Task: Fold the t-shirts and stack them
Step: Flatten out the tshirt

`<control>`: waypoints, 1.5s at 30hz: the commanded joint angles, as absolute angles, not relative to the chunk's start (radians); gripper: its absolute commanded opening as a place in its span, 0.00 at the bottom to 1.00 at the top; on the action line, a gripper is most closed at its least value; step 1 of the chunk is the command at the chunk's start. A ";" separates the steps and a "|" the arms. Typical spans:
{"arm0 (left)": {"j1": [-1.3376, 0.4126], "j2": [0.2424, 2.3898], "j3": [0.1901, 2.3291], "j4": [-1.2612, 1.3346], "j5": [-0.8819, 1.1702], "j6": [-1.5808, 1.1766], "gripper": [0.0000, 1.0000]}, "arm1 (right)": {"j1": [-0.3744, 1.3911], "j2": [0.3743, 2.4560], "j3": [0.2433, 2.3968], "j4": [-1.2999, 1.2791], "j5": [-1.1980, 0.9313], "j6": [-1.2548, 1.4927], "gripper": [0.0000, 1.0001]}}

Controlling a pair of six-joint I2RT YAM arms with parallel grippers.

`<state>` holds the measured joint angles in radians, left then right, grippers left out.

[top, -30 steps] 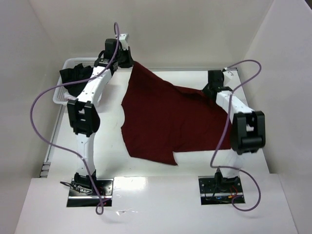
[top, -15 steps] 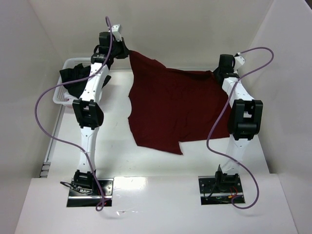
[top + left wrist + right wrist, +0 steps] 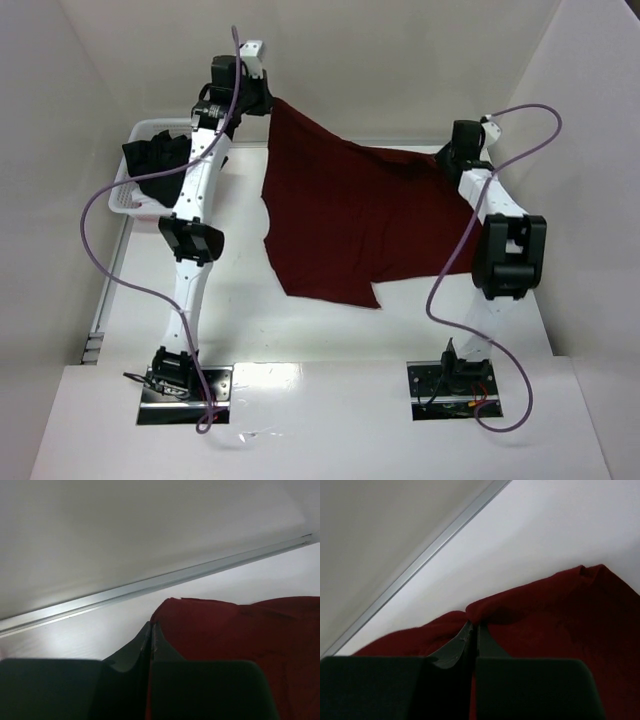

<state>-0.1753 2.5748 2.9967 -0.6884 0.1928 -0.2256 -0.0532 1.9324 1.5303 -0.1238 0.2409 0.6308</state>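
Maroon shirt [image 3: 350,220] is stretched over the far table [image 3: 240,330]. Left fingers [image 3: 142,641] and right fingers [image 3: 461,642] are pinched on its top edge. Nothing is folded yet, I think. The black shirt [image 3: 155,160] lies in the basket [image 3: 122,205].

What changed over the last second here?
The left claw and right claw stayed shut on the maroon t-shirt and drew it toward the far wall, the right one also moving outward; its near hem followed. The black t-shirt in the basket stayed put.
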 commanded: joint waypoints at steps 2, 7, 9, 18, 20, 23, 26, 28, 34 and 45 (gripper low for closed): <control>-0.308 2.363 3.096 -0.805 0.083 -0.132 0.00 | -0.057 1.585 1.418 0.012 0.179 0.591 0.00; -0.458 2.112 3.068 -0.914 -0.106 -0.136 0.00 | -0.003 1.211 1.315 -0.063 0.219 0.508 0.00; -0.541 2.036 3.068 -0.955 -0.150 -0.152 0.00 | 0.029 1.069 1.315 -0.118 0.219 0.476 0.00; -0.695 1.634 3.008 -1.130 -0.370 -0.245 0.00 | 0.130 0.723 1.322 -0.178 0.250 0.477 0.00; -0.695 1.536 2.964 -1.140 -0.382 -0.245 0.00 | 0.130 0.693 1.322 -0.205 0.250 0.468 0.00; -0.695 1.380 2.803 -1.051 -0.394 -0.219 0.00 | 0.130 0.693 1.333 -0.218 0.261 0.468 0.00; -0.695 1.140 2.379 -0.811 -0.362 -0.209 0.00 | 0.130 0.693 1.312 -0.209 0.235 0.491 0.00; -0.695 0.986 2.076 -0.602 -0.345 -0.221 0.00 | 0.140 0.707 1.312 -0.199 0.247 0.491 0.00; -0.695 0.954 1.816 -0.508 -0.353 -0.212 0.00 | 0.140 0.767 1.322 -0.210 0.324 0.457 0.00; -0.695 1.382 1.888 -0.353 -0.524 -0.048 0.00 | 0.121 1.006 1.138 -0.130 0.417 0.488 0.00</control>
<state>-0.6971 1.3090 1.8191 -0.4667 -0.4526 -0.1078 0.1333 0.9543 1.1923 -0.1974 0.3702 0.4709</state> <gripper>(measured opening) 0.007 0.014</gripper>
